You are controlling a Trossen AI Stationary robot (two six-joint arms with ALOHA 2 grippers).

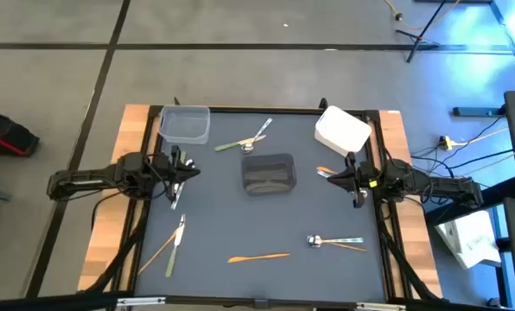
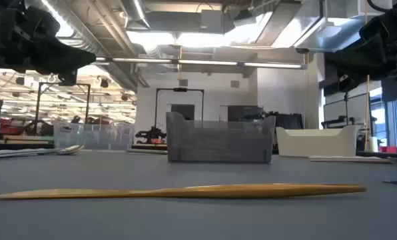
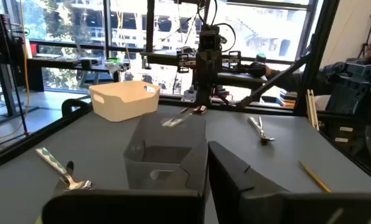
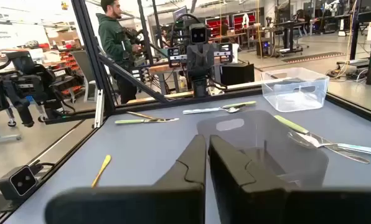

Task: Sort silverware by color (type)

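1. The silverware lies scattered on the dark table (image 1: 214, 216), none of it in a container. Directions below use the high view as a clock face, with the dark grey container (image 1: 268, 173) at the centre.
2. At 12 o'clock, just above the grey container, an olive-green utensil (image 1: 233, 144) and a silver utensil (image 1: 259, 134) lie crossed and touching.
3. At about 6 o'clock, near the front edge, lies an orange utensil (image 1: 258, 257); in the low view it stretches across the foreground (image 2: 185, 192).
4. At about 7 to 8 o'clock there is a group: a silver utensil (image 1: 179, 231), an olive-green one (image 1: 171, 260) and an orange one (image 1: 157, 253), close together.
5. At about 4 to 5 o'clock a silver spoon (image 1: 314, 242) with a green-patterned handle (image 1: 346, 241) and an orange utensil (image 1: 351, 248) lie touching or overlapping.
6. At about 3 o'clock a small orange piece (image 1: 324, 170) shows just beside the right gripper.
7. The clear container (image 1: 186, 124) stands at about 10 to 11 o'clock, the white container (image 1: 341, 131) at about 1 to 2 o'clock.
8. The left gripper (image 1: 187, 172) hovers at 9 o'clock, fingers pressed together, holding nothing.
9. The right gripper (image 1: 333, 176) hovers at 3 o'clock, fingers also closed and empty.
10. A person (image 4: 114, 37) stands in the room beyond the table.
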